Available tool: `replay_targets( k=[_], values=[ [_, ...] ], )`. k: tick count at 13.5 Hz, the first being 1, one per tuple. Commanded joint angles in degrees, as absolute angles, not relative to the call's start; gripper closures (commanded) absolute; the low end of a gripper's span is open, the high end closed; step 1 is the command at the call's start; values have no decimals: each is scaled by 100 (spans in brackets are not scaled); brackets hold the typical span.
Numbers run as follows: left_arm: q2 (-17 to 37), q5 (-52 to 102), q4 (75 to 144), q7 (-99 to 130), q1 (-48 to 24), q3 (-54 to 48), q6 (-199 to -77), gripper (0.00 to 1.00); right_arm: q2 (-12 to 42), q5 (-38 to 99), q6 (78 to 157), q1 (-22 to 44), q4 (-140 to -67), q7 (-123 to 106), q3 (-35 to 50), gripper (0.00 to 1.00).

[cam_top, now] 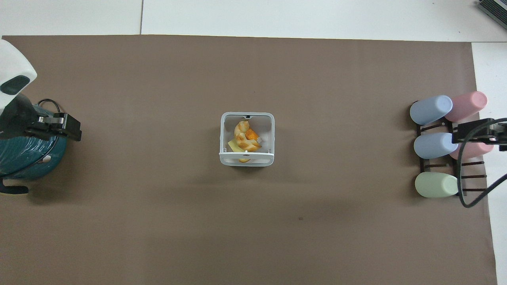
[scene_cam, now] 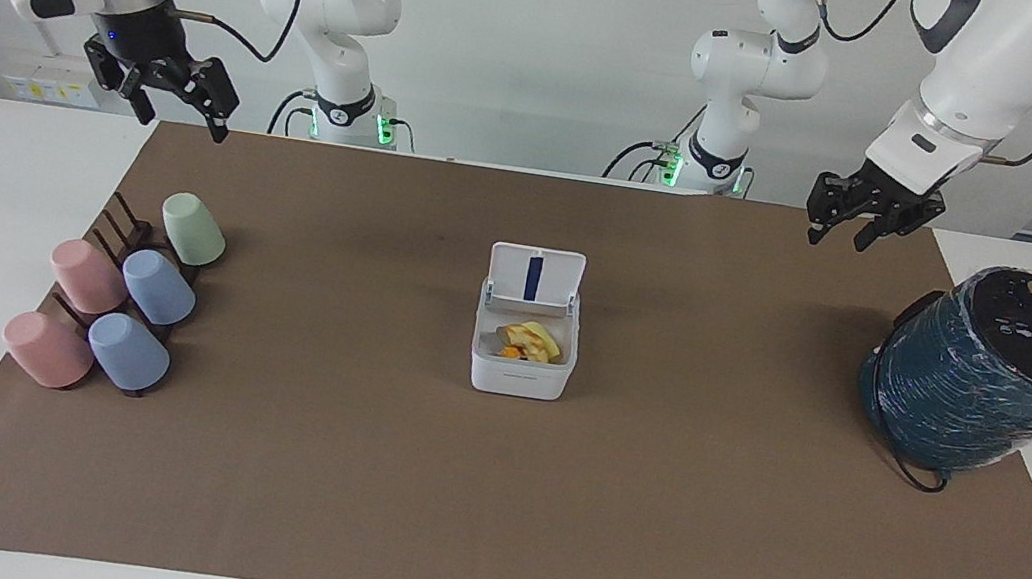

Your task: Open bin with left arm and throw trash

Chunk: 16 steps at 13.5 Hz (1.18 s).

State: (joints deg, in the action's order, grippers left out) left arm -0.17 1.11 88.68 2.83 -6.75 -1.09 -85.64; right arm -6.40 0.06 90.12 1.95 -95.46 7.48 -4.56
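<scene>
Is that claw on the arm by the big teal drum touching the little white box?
Apart. The facing view shows the left gripper raised well clear of the bin, with bare brown mat between them.

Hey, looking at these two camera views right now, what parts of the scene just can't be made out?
- Trash in the bin: the facing view hides its lower part behind the bin's wall.
- Lid: its top face is turned away in the facing view, and the overhead view shows only its edge.
- Pink cups: in the overhead view, partly covered by blue cups and the right gripper.
</scene>
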Motion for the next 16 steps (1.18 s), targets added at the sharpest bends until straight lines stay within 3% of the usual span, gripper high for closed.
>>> replay_targets(
  k=[1,2,16],
  values=[
    [-176,105,9114,185,-721,-114,-8833,6,-756,9,9009,211,-9642,756,-457,0],
    [-176,105,9114,176,-721,-114,-8842,0,-756,0,9009,211,-9642,756,-466,0],
    [-132,105,9088,9,-650,-114,-9158,0,-756,0,9009,211,-9642,756,-466,0]
  ],
)
